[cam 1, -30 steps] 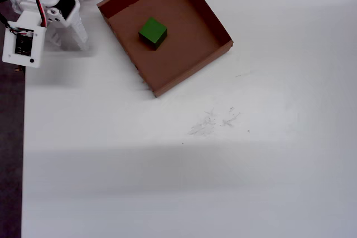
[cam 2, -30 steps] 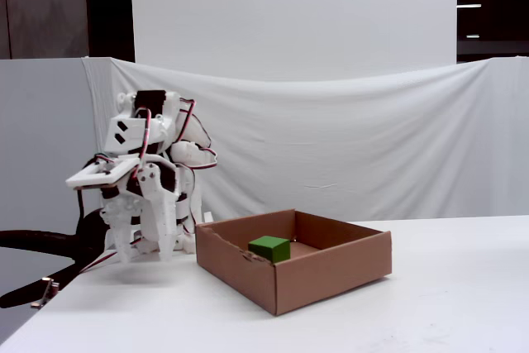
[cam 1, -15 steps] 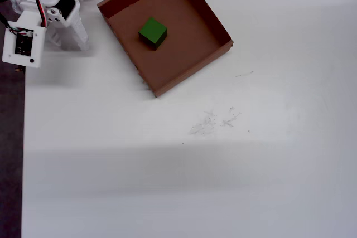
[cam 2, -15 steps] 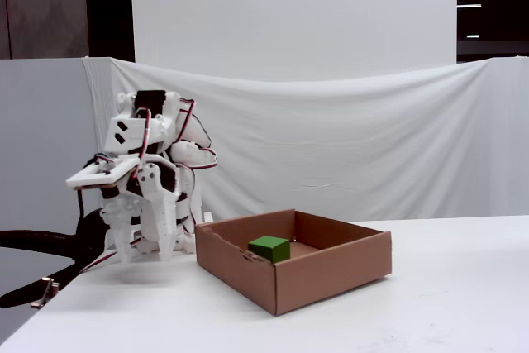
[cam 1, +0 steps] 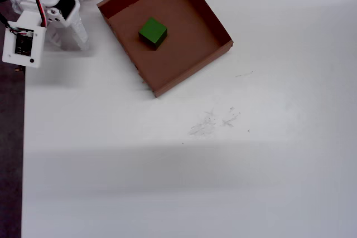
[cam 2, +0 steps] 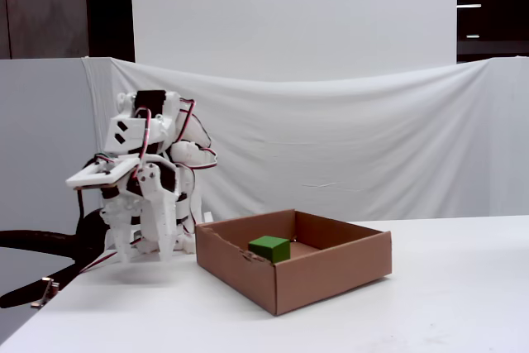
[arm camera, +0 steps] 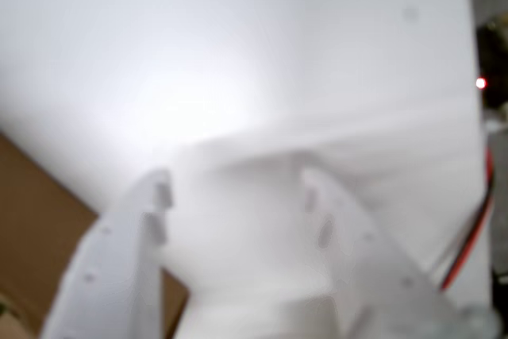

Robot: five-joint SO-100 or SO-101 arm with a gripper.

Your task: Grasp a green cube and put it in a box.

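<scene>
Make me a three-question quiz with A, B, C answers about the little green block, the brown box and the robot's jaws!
1. Where is the small green cube?
A. Inside the reddish-brown cardboard box
B. On the white table
C. Between the jaws

2. How many green cubes are there?
A. Three
B. One
C. None

3. What are the white robot gripper jaws doing?
A. Clamped on the cube
B. Clamped on the box wall
C. Spread apart, holding nothing

Answers: 1 A, the overhead view shows the cube on the box floor. 2 B, only one green block appears in the overhead and fixed views. 3 C, the wrist view shows a bare gap between the jaws.
</scene>
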